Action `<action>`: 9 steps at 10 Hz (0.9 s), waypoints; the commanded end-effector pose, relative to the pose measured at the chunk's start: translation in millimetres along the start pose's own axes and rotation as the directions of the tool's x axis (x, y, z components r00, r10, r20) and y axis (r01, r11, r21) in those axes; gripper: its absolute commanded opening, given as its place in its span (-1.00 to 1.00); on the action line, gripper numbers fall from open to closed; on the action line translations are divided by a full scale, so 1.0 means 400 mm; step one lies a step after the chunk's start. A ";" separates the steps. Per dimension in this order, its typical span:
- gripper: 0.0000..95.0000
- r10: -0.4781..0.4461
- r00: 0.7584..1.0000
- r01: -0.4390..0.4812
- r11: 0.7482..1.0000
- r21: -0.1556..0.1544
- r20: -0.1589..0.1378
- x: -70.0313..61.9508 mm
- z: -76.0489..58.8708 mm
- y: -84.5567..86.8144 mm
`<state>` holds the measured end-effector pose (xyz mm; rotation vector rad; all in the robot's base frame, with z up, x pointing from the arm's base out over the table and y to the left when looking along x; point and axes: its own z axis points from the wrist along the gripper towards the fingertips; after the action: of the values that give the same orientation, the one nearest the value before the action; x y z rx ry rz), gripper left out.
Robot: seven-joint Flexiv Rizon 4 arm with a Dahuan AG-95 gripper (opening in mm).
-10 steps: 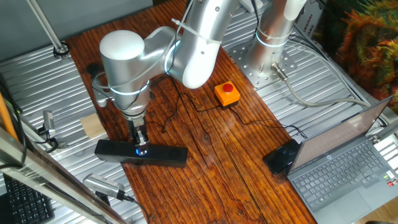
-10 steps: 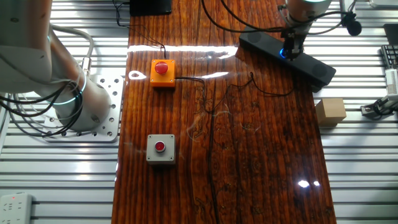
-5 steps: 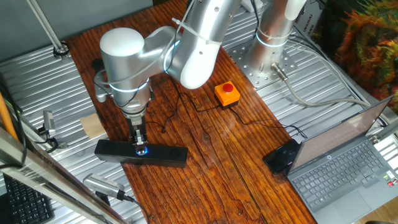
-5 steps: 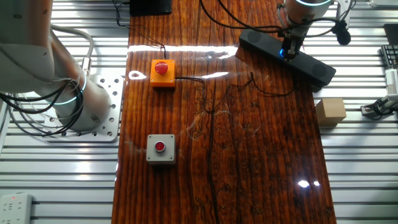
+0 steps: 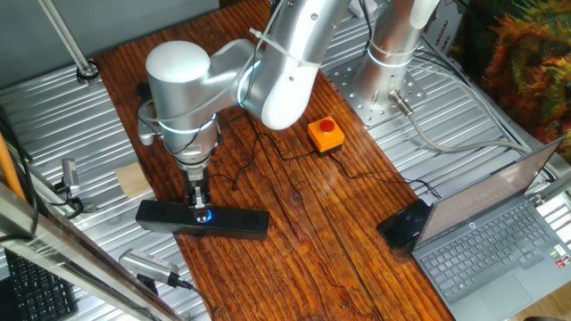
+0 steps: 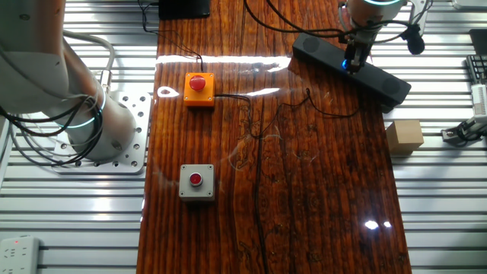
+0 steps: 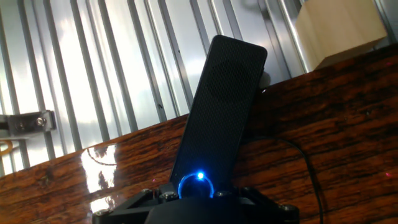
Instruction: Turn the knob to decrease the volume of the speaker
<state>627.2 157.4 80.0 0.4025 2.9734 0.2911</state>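
The speaker [image 5: 234,223] is a long black bar lying across the left edge of the wooden table; it also shows in the other fixed view [image 6: 383,81] and in the hand view [image 7: 222,99]. The knob [image 5: 205,215] glows blue on its top, also seen in the other fixed view [image 6: 346,65] and the hand view [image 7: 196,185]. My gripper [image 5: 202,209] points straight down onto the knob, its fingers closed around it [image 6: 352,61]. In the hand view the gripper [image 7: 196,198] hides the knob's near side.
An orange box with a red button [image 5: 326,134] and a grey box with a red button [image 6: 197,183] stand on the table. A wooden block [image 5: 134,181] lies beside the speaker. A flat black device [image 5: 406,225] and a laptop [image 5: 500,241] sit at the right. Thin black cables [image 6: 304,103] cross the wood.
My wrist has rotated a little about its vertical axis while staying on the knob. The speaker has not moved.
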 end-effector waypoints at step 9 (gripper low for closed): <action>-0.20 -0.004 1.000 0.004 1.000 -0.007 0.005 -0.003 0.001 0.003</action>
<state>628.6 158.1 79.9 0.3962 2.9667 0.3013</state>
